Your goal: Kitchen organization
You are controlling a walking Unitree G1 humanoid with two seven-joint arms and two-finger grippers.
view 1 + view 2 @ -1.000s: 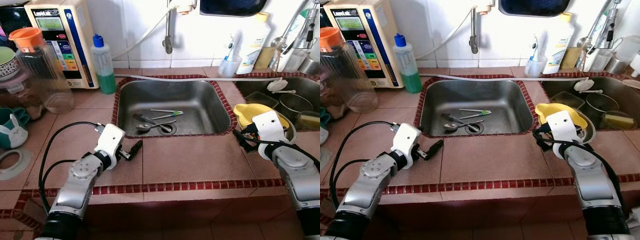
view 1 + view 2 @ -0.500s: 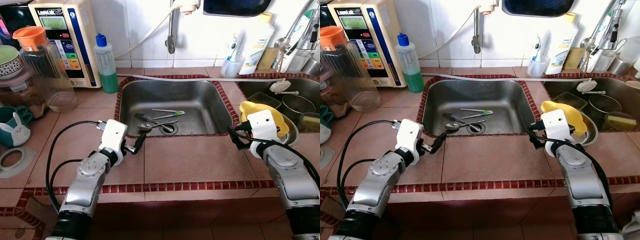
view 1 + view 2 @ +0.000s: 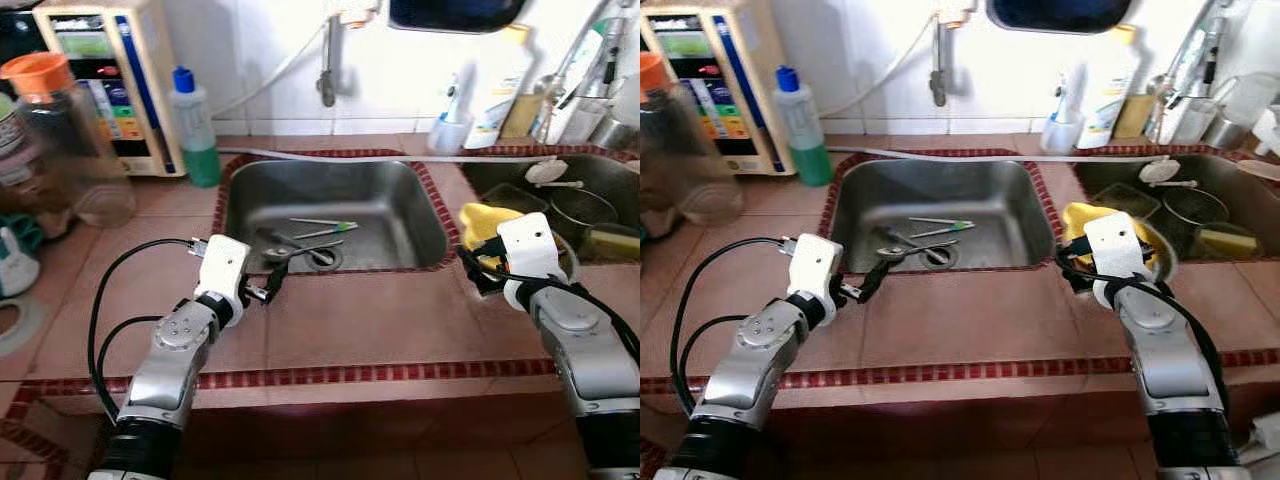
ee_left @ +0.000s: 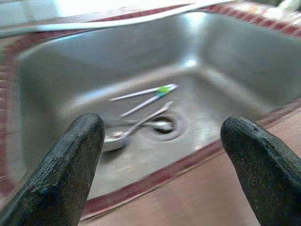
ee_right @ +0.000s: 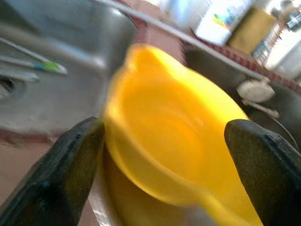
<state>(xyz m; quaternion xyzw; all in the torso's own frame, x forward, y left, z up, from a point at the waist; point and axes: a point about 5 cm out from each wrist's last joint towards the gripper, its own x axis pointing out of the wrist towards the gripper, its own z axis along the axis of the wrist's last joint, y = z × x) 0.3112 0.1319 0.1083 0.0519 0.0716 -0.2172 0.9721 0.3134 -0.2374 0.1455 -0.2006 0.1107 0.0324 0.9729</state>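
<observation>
I could read no text in these blurred pictures. The water purifier [image 3: 100, 80] against the wall carried a green display and coloured buttons, but its lettering was smeared. The white bottle [image 3: 1107, 85] behind the right-hand basin bore a label with coloured marks that I could not make out.

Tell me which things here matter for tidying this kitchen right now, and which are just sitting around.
In play:
left end effector, open, at the sink edge
spoon and utensils in the sink
right end effector, open, facing the yellow bowl

Lying about:
green bottle
jar with orange lid
water unit
white hose
</observation>
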